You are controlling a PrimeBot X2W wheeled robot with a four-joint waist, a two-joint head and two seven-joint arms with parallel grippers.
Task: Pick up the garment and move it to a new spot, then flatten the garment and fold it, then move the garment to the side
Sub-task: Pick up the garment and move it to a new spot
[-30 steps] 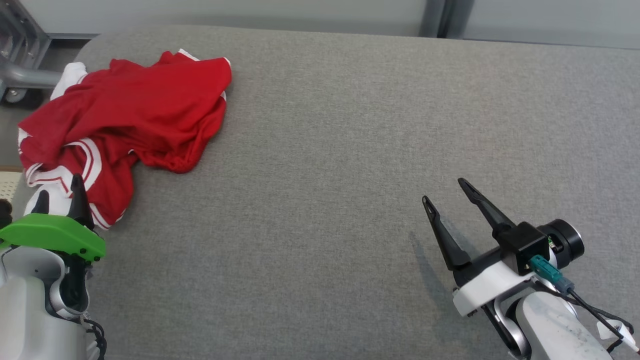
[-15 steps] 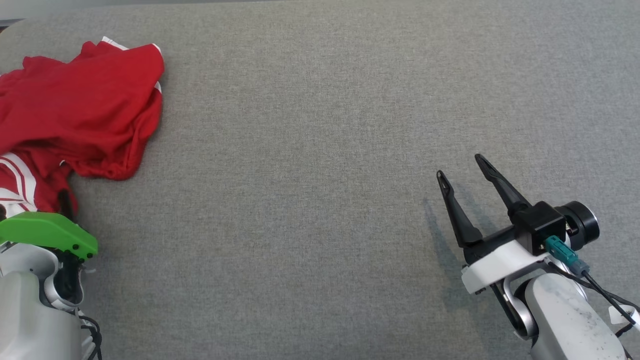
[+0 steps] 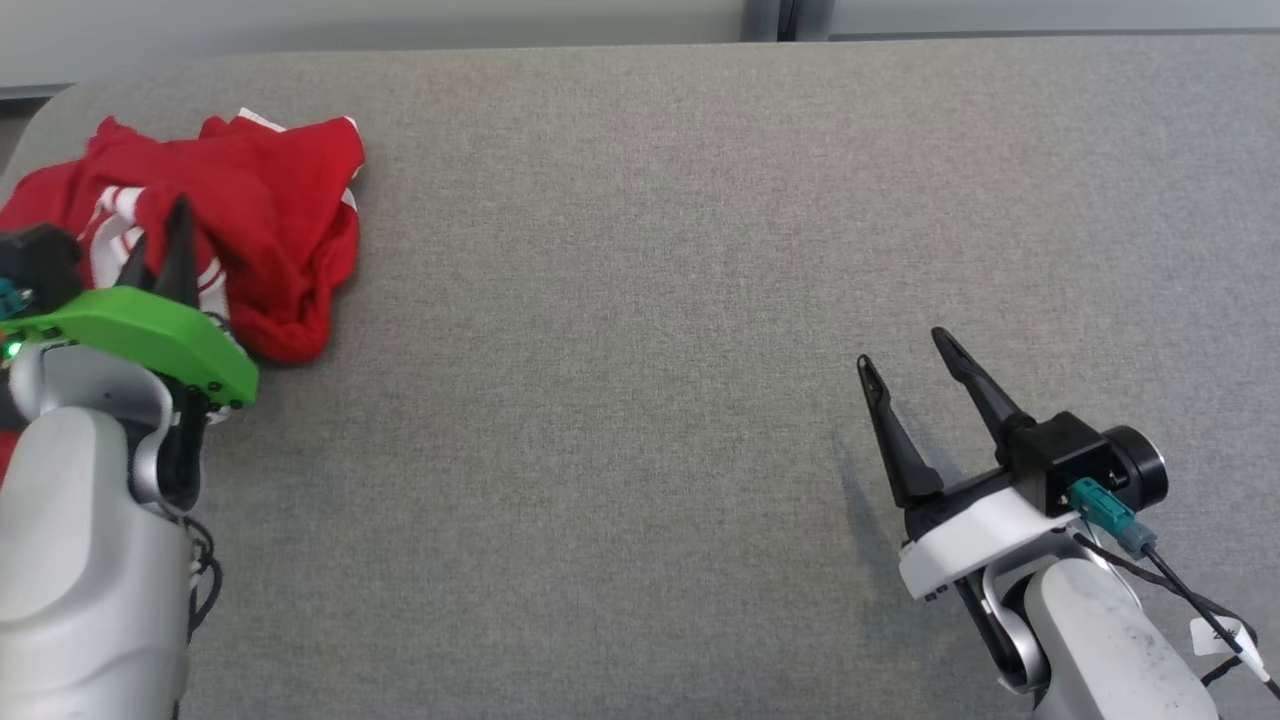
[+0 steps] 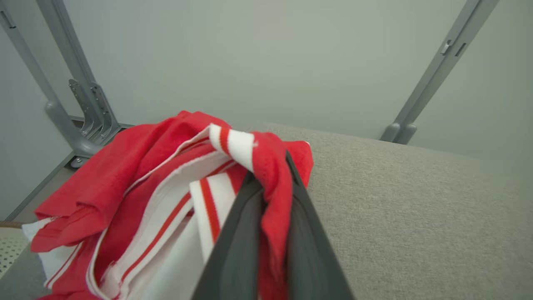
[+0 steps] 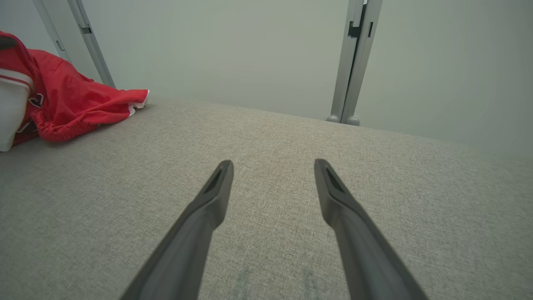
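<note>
- Grips a fold of the garment (image 4: 125,179) in the left claw (image 4: 268,175): drawn narrow, with red cloth pinched between the two dark fingers (image 4: 235,241) and draped over their tips.
- Lifts that fold, with its white and red striped band, a little above the rest of the heap, as seen along the left wrist.
- Sits at the far left of the head view, behind a green cover (image 3: 150,335) on the wrist, pointing up into the red cloth.
- Lies bunched, not flat: red cloth with white panels and red stripes, crumpled at the far left corner of the grey bench (image 3: 640,300), touching the left claw and spreading out on both sides of it.
- Reaches close to the left edge of the bench; cannot tell whether any of it hangs over.
- Holds the right claw (image 3: 900,348) wide, with nothing between its fingers, low over bare grey bench at the near right.
- Stands well apart from the garment, with a broad stretch of bench between the two.
- Catches the red heap at the far left of the right wrist view, beyond and to the side of the spread fingers.
- Ends at a pale wall (image 5: 229,50) with grey metal posts (image 5: 358,62) just past the far edge of the bench.
</note>
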